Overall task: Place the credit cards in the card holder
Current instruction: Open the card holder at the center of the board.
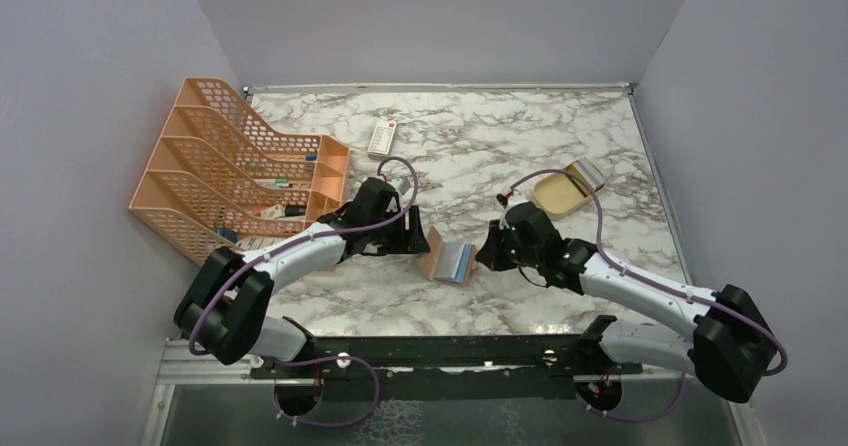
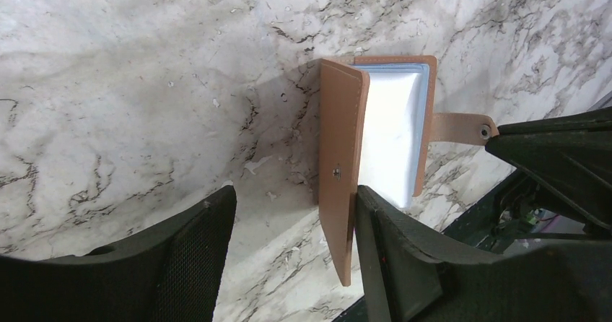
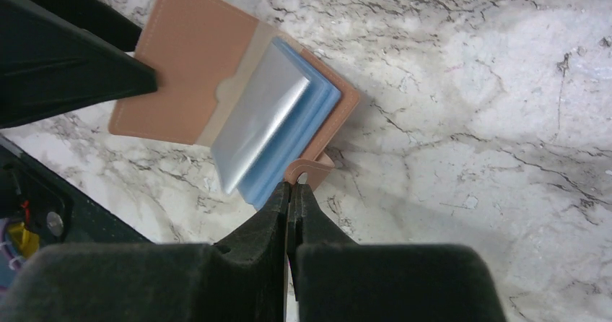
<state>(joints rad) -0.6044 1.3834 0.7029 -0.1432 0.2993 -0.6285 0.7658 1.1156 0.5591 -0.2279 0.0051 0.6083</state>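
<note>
Currently the card holder [image 1: 450,262] lies open, just 6 o'clock of centre on the worktop [image 1: 500,136]. Risk, left side: the left tool [image 2: 296,192] has its jaws wide apart, straddling the upright front cover. The cover stands hard by the 3 o'clock finger with free space toward 9 o'clock. An off-centre closure could shove the cover sideways and drag the holder across the marble rather than clamp it. Risk, right side: the right tool [image 3: 291,188] is closed, tips on the end of the clasp tab [image 3: 309,172]. The tab sits raised off the marble, so it is judged pinched. The hold is on the very end, and a pull toward 3 o'clock may slip the tab free and let the covers fold over the clear sleeves [image 3: 260,112]. Position: the holder sits between the tools, left tool at its 9 o'clock, right tool at its 3 o'clock. The credit cards [image 1: 586,173] lie in a tan tray [image 1: 555,198] near 2 o'clock, well apart from both tools.
</note>
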